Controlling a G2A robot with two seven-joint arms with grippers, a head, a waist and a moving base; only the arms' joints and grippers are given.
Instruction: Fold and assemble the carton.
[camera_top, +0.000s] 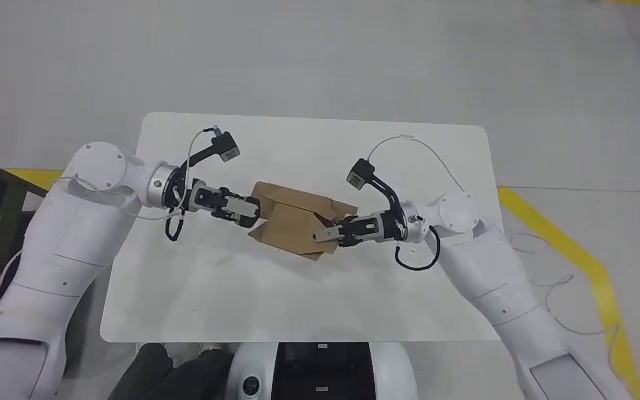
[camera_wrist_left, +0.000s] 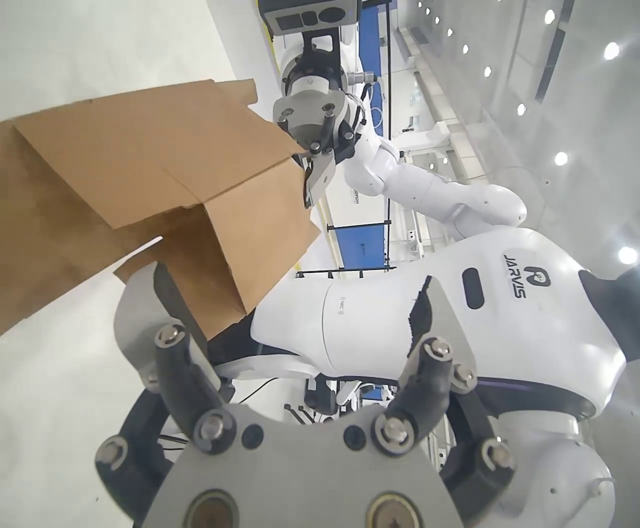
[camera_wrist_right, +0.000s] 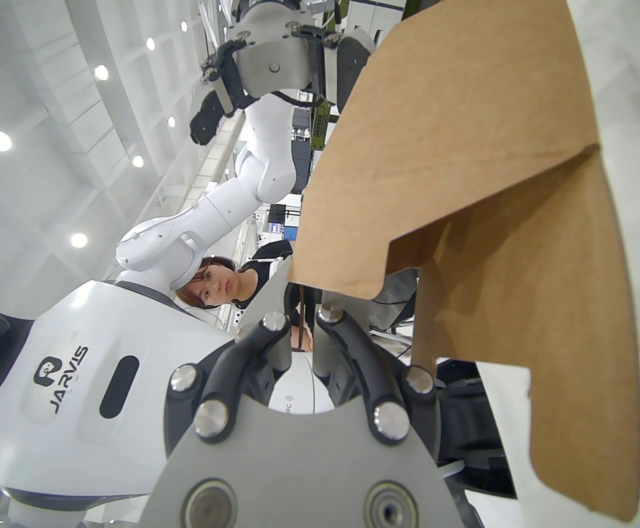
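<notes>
Top view: carton (camera_top: 292, 222) lies between wide left jaws and right jaws gripping it.

A white table (camera_top: 200, 290) stands on grey floor (camera_top: 300, 50) marked with yellow tape (camera_top: 545, 225).

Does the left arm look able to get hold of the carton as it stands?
Probably yes: the left gripper, jaws wide open, sits right at the carton with nothing between; the right gripper pinches its far edge.

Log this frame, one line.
carton: partly folded, flaps open | left gripper: open at carton edge | right gripper: shut on carton flap
</notes>
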